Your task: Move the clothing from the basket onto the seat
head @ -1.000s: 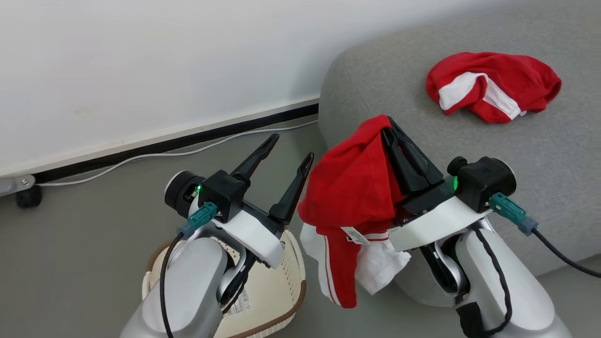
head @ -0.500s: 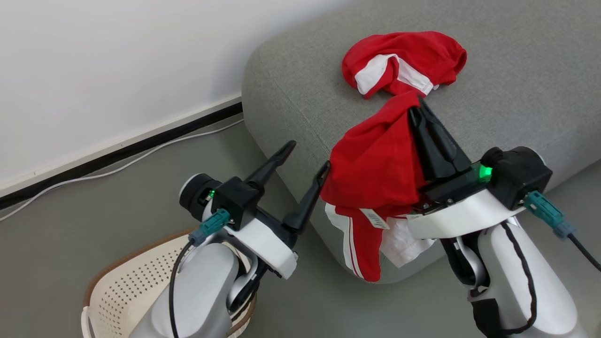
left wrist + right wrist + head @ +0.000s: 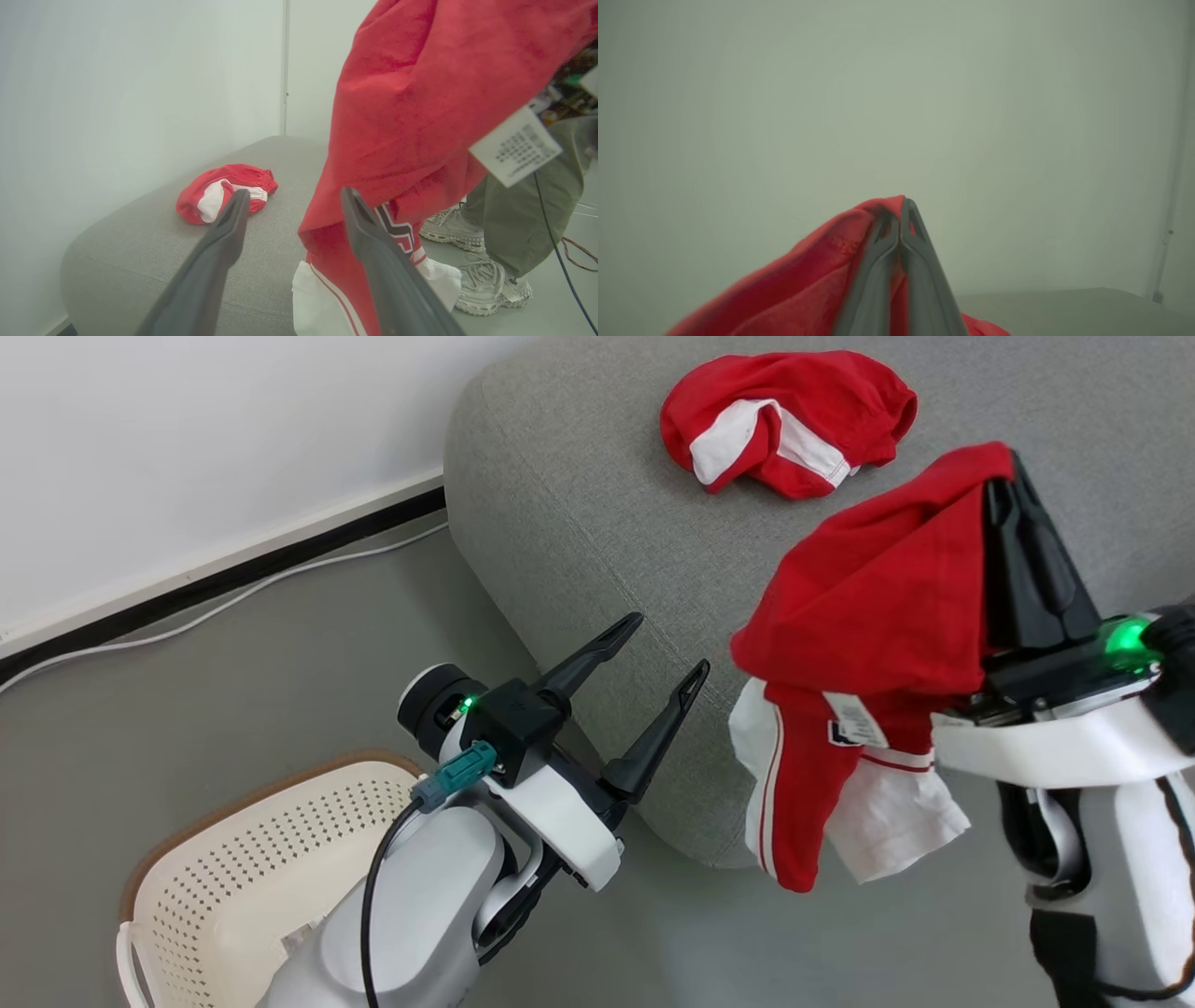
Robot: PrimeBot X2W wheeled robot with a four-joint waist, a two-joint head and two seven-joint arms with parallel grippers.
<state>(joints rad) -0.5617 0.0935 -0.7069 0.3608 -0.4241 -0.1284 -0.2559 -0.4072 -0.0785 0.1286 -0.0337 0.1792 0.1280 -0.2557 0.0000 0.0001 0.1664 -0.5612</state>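
My right gripper (image 3: 1006, 462) is shut on a red garment (image 3: 873, 616) with white trim and a white label, which hangs in the air beside the front edge of the grey sofa (image 3: 579, 495). In the right wrist view the shut gripper (image 3: 903, 205) pinches red fabric (image 3: 822, 275). A second red and white garment (image 3: 784, 420) lies crumpled on the sofa seat; the left wrist view shows it too (image 3: 224, 191). My left gripper (image 3: 670, 644) is open and holds nothing, above the floor by the sofa corner. The cream perforated basket (image 3: 233, 859) sits at lower left.
A white wall with a black baseboard (image 3: 215, 583) and a white cable (image 3: 187, 621) run along the floor at left. In the left wrist view a person's legs in olive trousers (image 3: 518, 210) and pale sneakers (image 3: 490, 284) stand past the hanging garment (image 3: 420, 116).
The camera has turned toward the sofa, so the picture has shifted. My right gripper has carried the hanging garment up and to the right, nearer the sofa seat. The left gripper stays open.
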